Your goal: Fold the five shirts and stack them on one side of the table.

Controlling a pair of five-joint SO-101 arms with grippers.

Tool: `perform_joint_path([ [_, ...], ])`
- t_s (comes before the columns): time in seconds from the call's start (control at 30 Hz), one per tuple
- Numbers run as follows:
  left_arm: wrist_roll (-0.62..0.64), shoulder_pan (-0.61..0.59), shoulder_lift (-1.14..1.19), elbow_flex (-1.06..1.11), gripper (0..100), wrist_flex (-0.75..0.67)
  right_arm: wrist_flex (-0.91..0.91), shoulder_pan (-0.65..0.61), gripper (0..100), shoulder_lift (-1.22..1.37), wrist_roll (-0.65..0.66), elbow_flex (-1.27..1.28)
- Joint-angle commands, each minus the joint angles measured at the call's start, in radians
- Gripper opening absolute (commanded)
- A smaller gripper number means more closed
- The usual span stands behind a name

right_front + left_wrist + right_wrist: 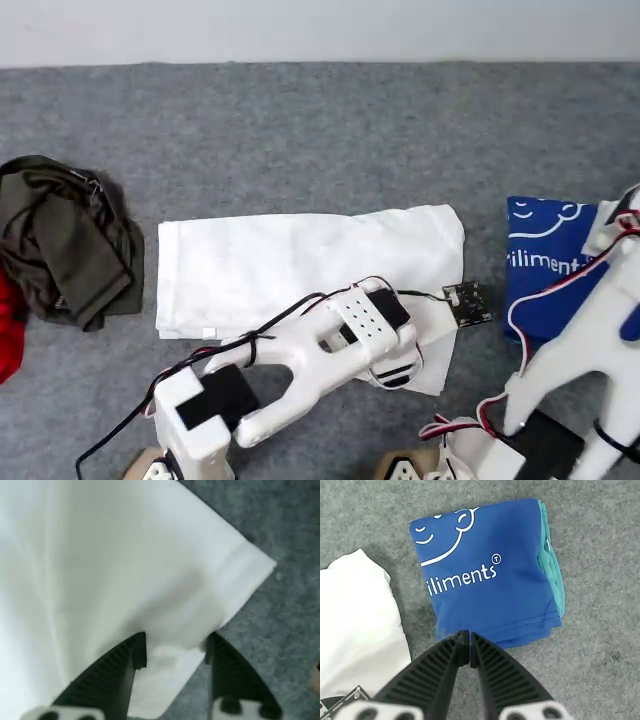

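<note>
- High view: a white shirt (300, 265) lies in the middle of the grey worktop (300, 130). It is folded into a long flat band, with its right end reaching toward the lower right.
- At the left edge an olive shirt (65, 240) sits in a crumpled heap. Just below it is a red shirt (8, 335), cut off by the frame so that only a sliver shows.
- At the right a blue shirt (545, 265) with white print lies folded into a neat block.
- That makes four shirts counted here, one of each colour.
- The left arm (300, 360) lies across the white shirt's lower right corner, with the left pincer (397, 368) down on the cloth. The arm hides part of that corner.
- The right arm (580, 340) covers part of the blue shirt's lower right.
- A small circuit board (468, 302) sticks out between the white and blue shirts.
- Left wrist view: the left pincer is spread, with a loose corner fold of the white shirt lying between its jaws. Grey worktop shows at the right.
- Right wrist view: the right pincer (470, 642) is pressed together with nothing in it, at the lower edge of the blue shirt.
- A teal shirt (555, 582) lies folded under the blue one, showing as a strip along its right edge. It is the fifth shirt.
- The white shirt's end fills the lower left.
</note>
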Motion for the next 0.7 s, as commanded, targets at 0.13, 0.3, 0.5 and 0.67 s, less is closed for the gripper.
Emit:
perform_joint_path([
  [0.13,0.012,-0.002,0.068,-0.131,9,0.034,0.024,0.015,0.9,-0.039,-0.012,-0.048],
  [0.3,0.009,-0.002,0.086,-0.163,1,0.06,0.024,0.016,0.9,-0.039,-0.012,-0.048],
  [0.5,-0.006,-0.008,-0.051,-0.165,1,0.072,0.024,0.016,0.9,-0.039,-0.012,-0.048],
  [0.67,-0.043,-0.069,-0.114,-0.17,1,0.063,0.024,0.016,0.9,-0.039,-0.012,-0.048],
])
